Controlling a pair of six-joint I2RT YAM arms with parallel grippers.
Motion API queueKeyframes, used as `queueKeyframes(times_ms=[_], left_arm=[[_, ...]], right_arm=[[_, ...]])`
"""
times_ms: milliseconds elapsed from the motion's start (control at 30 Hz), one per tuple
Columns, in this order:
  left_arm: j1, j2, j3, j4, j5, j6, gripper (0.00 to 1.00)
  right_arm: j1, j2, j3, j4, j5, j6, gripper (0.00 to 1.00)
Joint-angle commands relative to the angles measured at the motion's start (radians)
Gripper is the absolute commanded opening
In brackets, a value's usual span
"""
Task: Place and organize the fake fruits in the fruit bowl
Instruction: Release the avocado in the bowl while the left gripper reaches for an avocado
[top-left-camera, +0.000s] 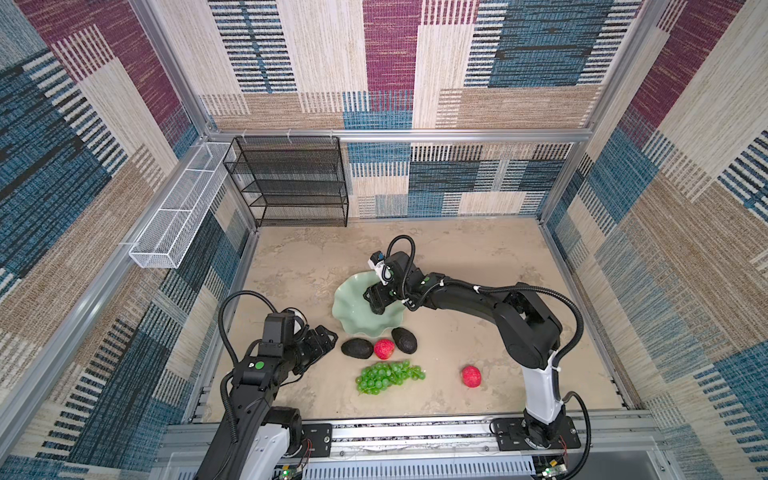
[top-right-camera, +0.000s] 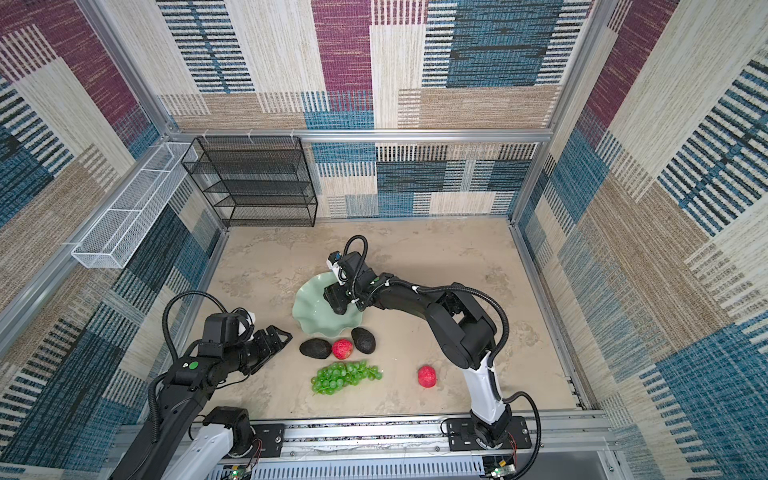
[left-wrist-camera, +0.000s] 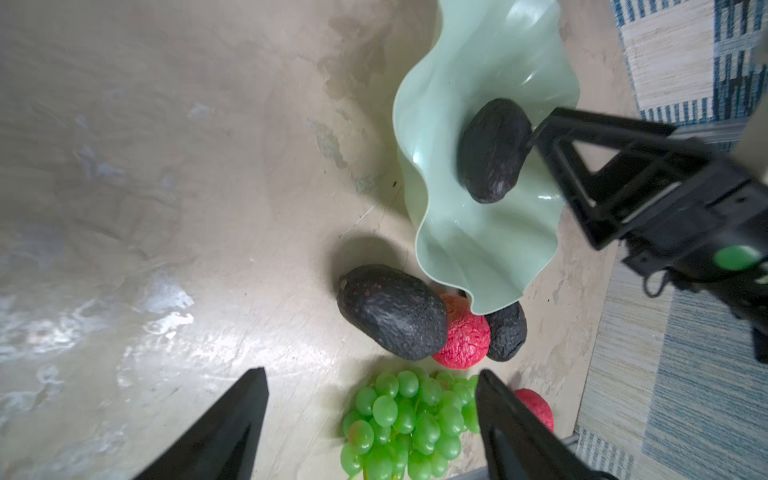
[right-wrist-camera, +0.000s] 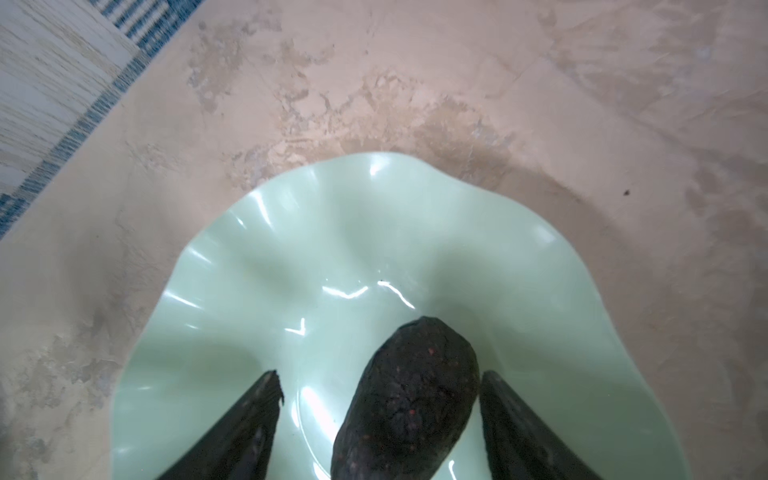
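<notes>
**Left wrist view: one avocado in the fruit bowl (left-wrist-camera: 478, 257), five fruits out on the table (left-wrist-camera: 166, 166)**

Nearest my base rail, the grapes (top-left-camera: 388, 376) lie on the table, with the lone red fruit (top-left-camera: 471, 376) well apart to their right. My left fingers (left-wrist-camera: 232, 424) stand spread with nothing between them. In both top views they hang left of the fruit row, pointing toward it.

A little farther out, the left avocado (top-left-camera: 356, 348), the middle red fruit (top-left-camera: 384, 348) and the right avocado (top-left-camera: 404, 340) sit in a tight row. The left avocado touches the red fruit, and the right avocado lies just beside the bowl's wavy near rim.

Beyond them the fruit bowl rests on the table, with the third avocado (right-wrist-camera: 411, 399) lying on its side inside. My right fingers (right-wrist-camera: 249, 424) are over the bowl, spread on either side of that avocado. One is right against it and the other clearly apart, so nothing is gripped.

At the far wall stands a black wire rack (top-left-camera: 291, 183), and a white mesh basket (top-left-camera: 174, 220) hangs on the left wall.
</notes>
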Motion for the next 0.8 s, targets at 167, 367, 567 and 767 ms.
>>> queueKeyframes(times_ms=[167, 367, 567, 767], left_arm=[[-0.121, 0.076, -0.011, 0.029, -0.08, -0.106, 0.79], [-0.216, 0.209, -0.017, 0.157, -0.129, -0.151, 0.74], [-0.288, 0.324, 0.056, 0.183, -0.207, -0.078, 0.76], [-0.338, 0.397, 0.13, 0.159, -0.238, 0.051, 0.79]], right_arm=[[-0.022, -0.308, -0.183, 0.141, 0.124, 0.008, 0.96], [-0.115, -0.577, -0.408, 0.195, 0.111, 0.059, 1.0], [-0.176, -0.723, -0.534, 0.183, 0.123, 0.069, 1.0], [-0.19, -0.768, -0.585, 0.195, 0.115, 0.069, 1.0]])
